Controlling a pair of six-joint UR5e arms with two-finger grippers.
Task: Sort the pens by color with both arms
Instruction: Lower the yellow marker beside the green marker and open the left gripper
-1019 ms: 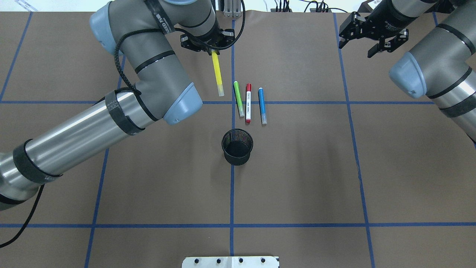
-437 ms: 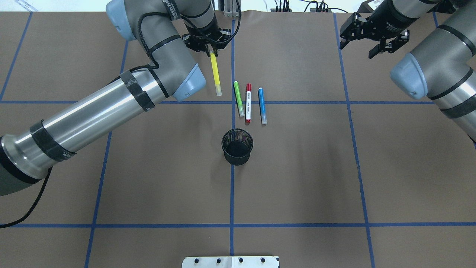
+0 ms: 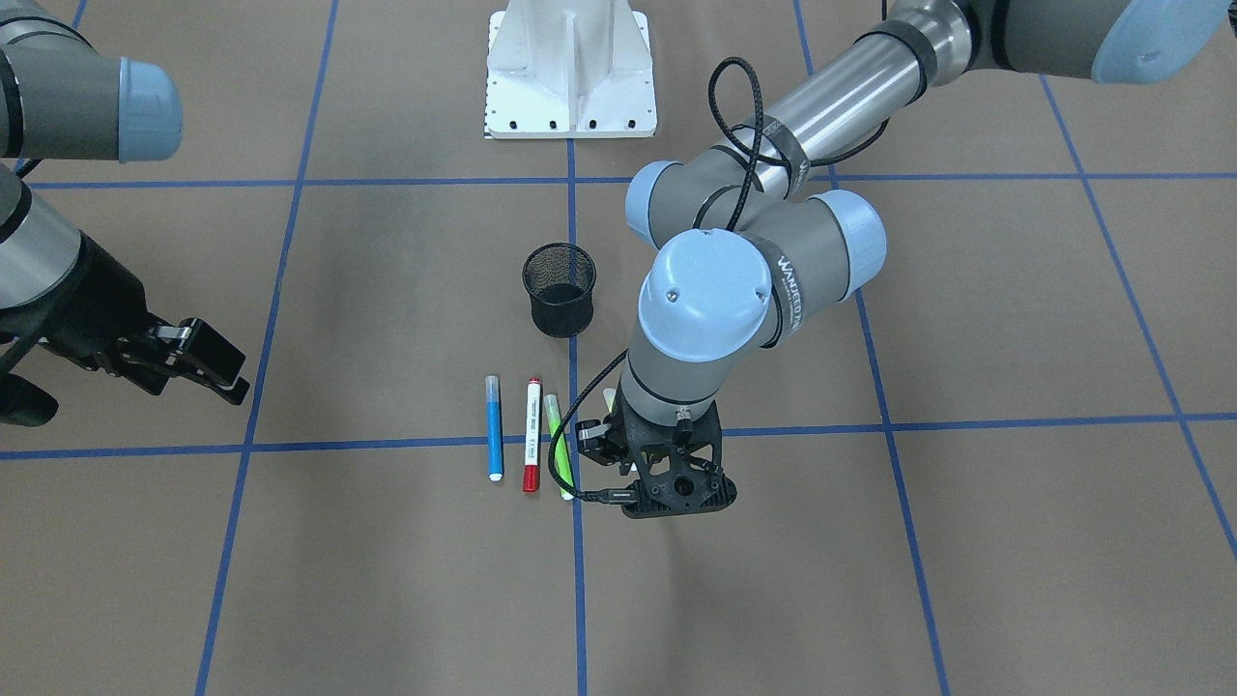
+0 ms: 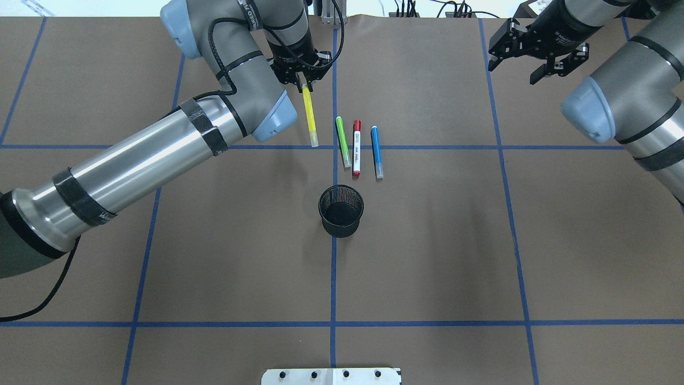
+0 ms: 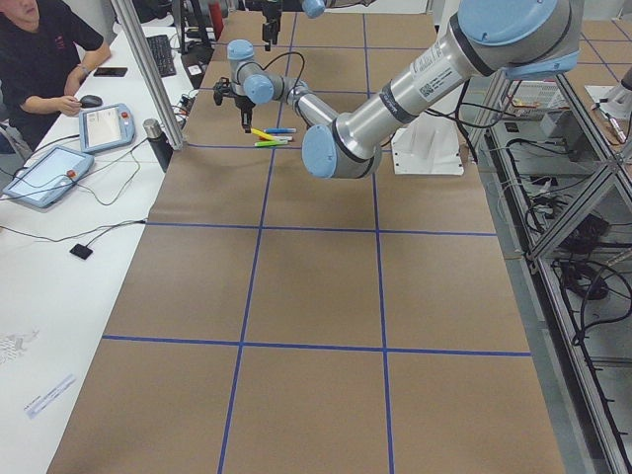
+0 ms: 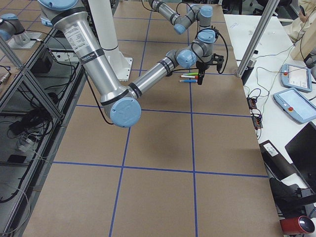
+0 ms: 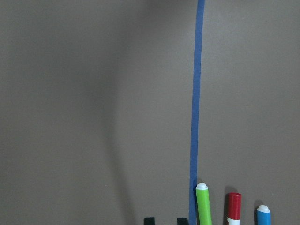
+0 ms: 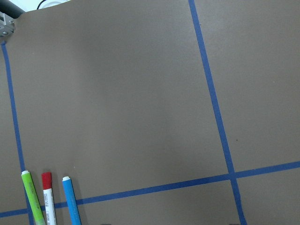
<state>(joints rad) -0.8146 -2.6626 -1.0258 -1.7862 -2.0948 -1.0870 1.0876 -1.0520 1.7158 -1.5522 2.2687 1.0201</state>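
Yellow pen (image 4: 310, 117) in left hand (image 4: 304, 85), which is shut tight on far end; pen points back toward robot, pale cap low, on robot's left of green pen (image 4: 342, 141), red pen (image 4: 356, 148) and blue pen (image 4: 377, 152) lying side by side on bench (image 4: 427, 240); black cup (image 4: 342, 227) sits nearer robot; right hand (image 4: 515, 67) wide open, holds nothing, well apart; you can't tell if cap touches bench; from front, arm hides most of it.

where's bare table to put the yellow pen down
Bare paper: the square right of the blue pen, up to the right end effector; the squares on the robot's side of the mesh cup. Crowded: by the centre line the green pen, red-ended pen and blue pen lie side by side, beside the yellow pen in the left end effector.
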